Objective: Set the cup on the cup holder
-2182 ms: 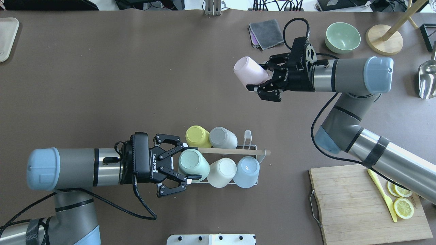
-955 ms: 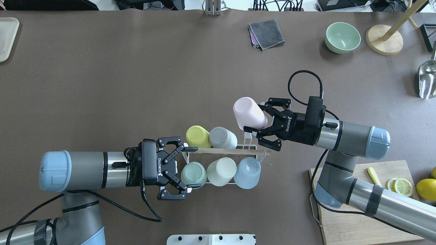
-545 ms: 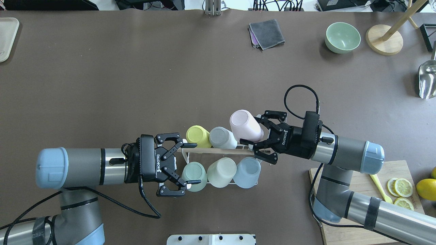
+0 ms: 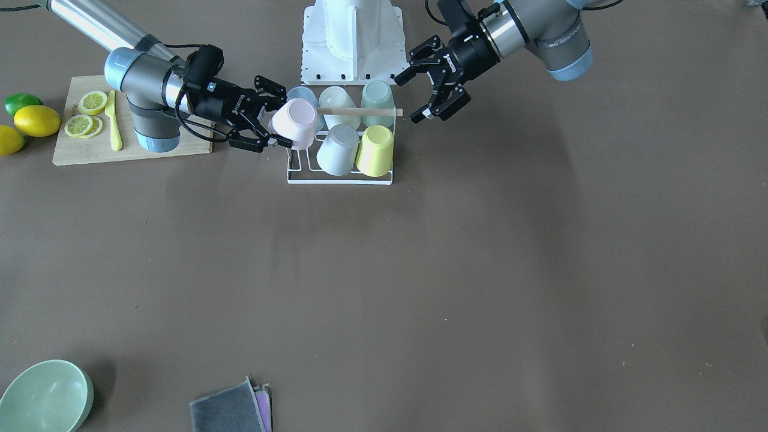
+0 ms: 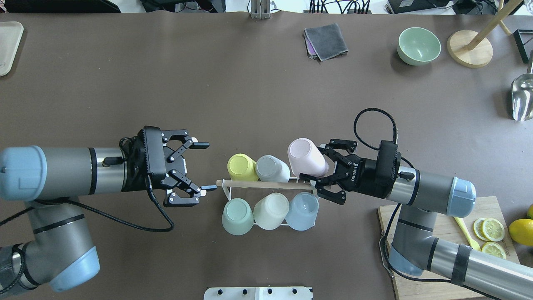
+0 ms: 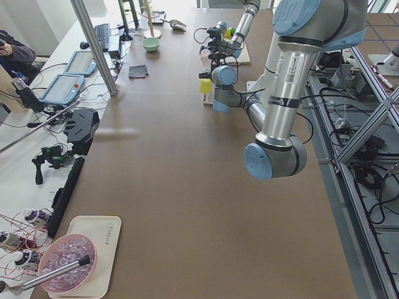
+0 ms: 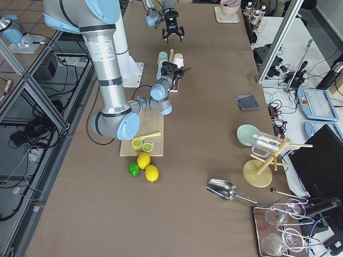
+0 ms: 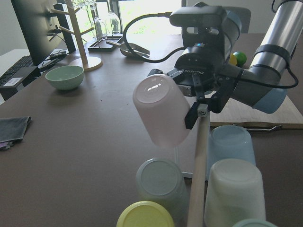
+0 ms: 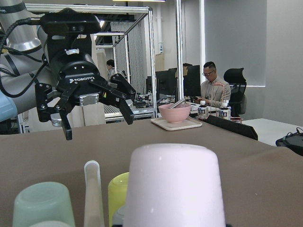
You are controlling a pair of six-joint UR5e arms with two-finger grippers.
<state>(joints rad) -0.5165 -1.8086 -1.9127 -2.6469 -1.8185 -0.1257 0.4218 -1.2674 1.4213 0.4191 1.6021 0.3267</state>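
The cup holder [image 5: 266, 184] is a white wire rack with a wooden rod across its top, and it stands at the table's near middle. It holds yellow [image 5: 241, 166], grey [image 5: 271, 168], green [image 5: 237, 210], cream [image 5: 270, 210] and blue [image 5: 303, 210] cups, all upside down. My right gripper [image 5: 312, 163] is shut on a pink cup [image 5: 307, 157] and holds it tilted, bottom up, over the prong at the right end of the far row [image 4: 294, 123]. My left gripper [image 5: 207, 166] is open and empty, just left of the rod's end. It faces the pink cup [image 8: 158, 111].
A cutting board [image 5: 433, 246] with lemon slices [image 5: 491, 229] and a yellow knife lies under the right arm. Far right are a green bowl [image 5: 418, 45], a wooden stand [image 5: 470, 48] and a metal scoop [image 5: 522, 98]. A grey cloth [image 5: 326, 41] lies far centre.
My right gripper carried the pink cup from the far side over to the rack's right end. My left gripper let go of the green cup and drew back to the left.
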